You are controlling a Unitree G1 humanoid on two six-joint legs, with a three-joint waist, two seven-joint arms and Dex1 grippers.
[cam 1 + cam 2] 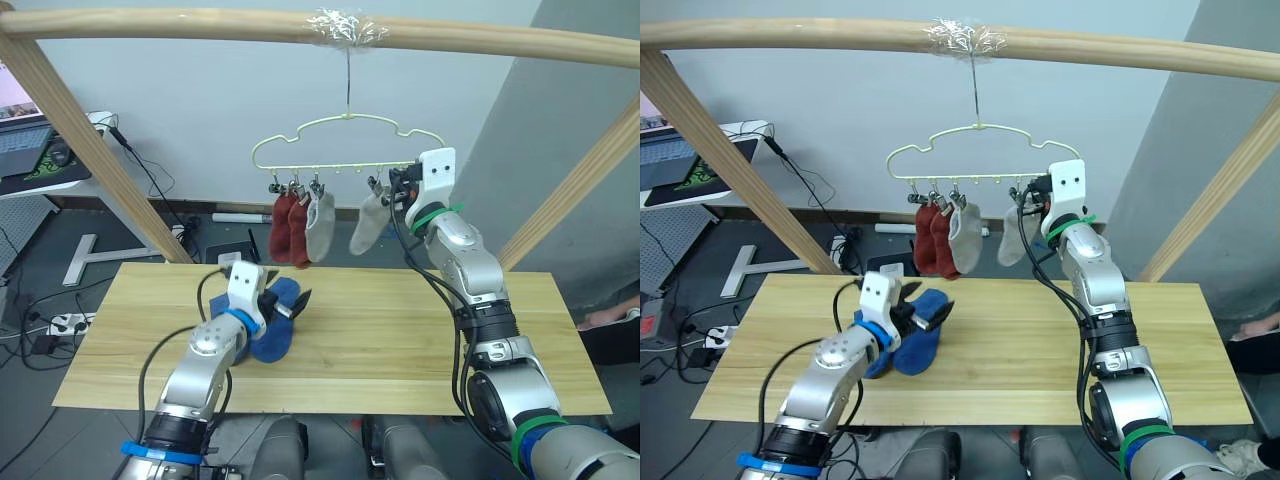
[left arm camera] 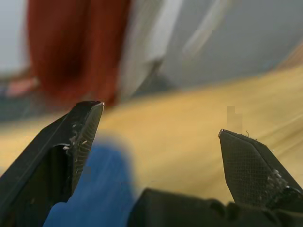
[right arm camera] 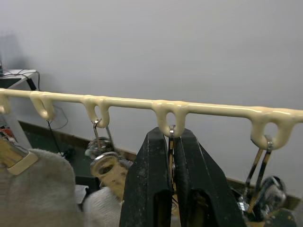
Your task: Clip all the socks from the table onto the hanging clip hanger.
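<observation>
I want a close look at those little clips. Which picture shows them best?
The right wrist view: the clips hang close up under the hanger, with the right claw shut on one. Both eye views show the row small; the left wrist view shows none clearly.

Four socks on the clip hanger, blue pair on the table.

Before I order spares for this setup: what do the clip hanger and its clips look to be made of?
The clip hanger looks like thin wire under a glossy pale yellow-green coating, probably plastic: in the right wrist view its bar is smooth, rounded and slightly shiny. The clips look like bare metal, grey with bright glints.
</observation>
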